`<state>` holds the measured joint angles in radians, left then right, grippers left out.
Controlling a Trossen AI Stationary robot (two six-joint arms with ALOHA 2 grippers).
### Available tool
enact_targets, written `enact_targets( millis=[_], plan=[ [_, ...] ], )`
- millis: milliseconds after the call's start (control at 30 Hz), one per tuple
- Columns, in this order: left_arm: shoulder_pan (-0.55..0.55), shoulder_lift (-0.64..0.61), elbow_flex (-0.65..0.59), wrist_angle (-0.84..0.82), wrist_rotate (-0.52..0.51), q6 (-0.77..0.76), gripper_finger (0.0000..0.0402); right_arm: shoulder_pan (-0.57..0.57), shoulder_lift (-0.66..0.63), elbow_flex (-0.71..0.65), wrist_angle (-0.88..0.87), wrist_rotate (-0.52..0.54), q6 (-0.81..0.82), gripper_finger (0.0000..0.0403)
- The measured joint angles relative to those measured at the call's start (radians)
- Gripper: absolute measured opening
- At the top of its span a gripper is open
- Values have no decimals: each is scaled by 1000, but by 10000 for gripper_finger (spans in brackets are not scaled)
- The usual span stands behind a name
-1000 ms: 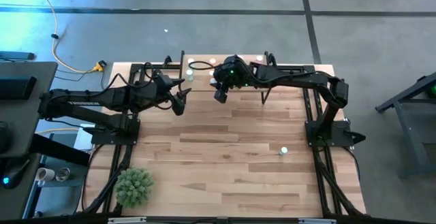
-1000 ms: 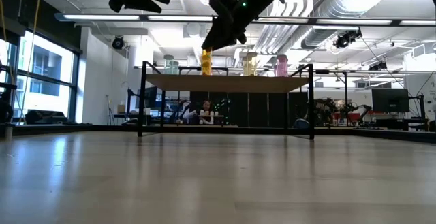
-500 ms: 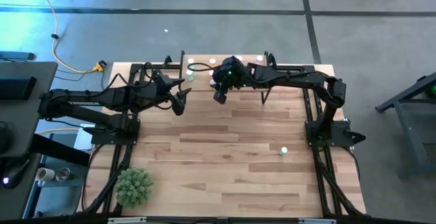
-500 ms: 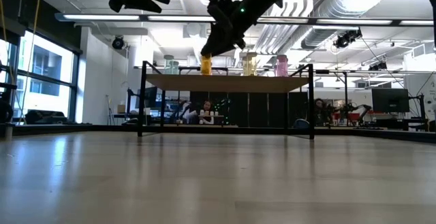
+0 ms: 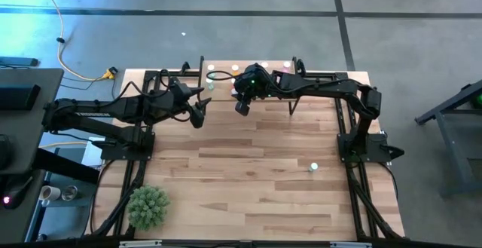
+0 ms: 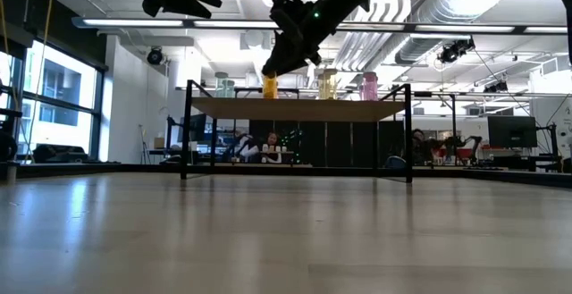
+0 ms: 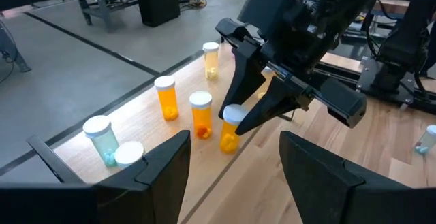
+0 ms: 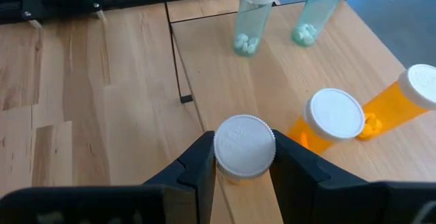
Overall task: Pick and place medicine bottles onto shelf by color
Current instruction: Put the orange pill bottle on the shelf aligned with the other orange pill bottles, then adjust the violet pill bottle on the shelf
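R gripper (image 8: 240,157) clenched on orange bottle (image 7: 230,130) over shelf (image 7: 163,139); L gripper (image 7: 235,159) released, nearby.

Two dark fingers (image 7: 163,166) of the left claw (image 7: 235,166) are seen spread wide apart, with nothing between them. Beyond them, an orange bottle with a white cap (image 7: 230,129) is gripped by the right claw (image 7: 242,118) at the edge of the light-wood shelf (image 7: 146,118). Two more orange bottles (image 7: 201,114), a yellowish one (image 7: 211,59) and two pale green ones (image 7: 99,139) are seen standing on the shelf. A small green bottle (image 7: 425,139) is seen standing well apart on the wooden surface (image 7: 381,183).
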<state>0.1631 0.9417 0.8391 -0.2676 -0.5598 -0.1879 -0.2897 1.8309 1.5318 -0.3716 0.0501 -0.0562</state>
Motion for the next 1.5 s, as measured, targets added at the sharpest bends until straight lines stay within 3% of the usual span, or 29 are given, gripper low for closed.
enact_targets(
  millis=[267, 567, 1500],
  plan=[
    [0, 0, 0, -2, 0, 0, 212, 0, 0, 0, -2, 0, -6, 109],
    [0, 0, 0, -2, 0, 0, 212, 0, 2, -3, -8, 5, -12, 152],
    [0, 0, 0, -7, 0, 8, 211, 0, -29, -2, -24, 7, 7, 149]
  ],
)
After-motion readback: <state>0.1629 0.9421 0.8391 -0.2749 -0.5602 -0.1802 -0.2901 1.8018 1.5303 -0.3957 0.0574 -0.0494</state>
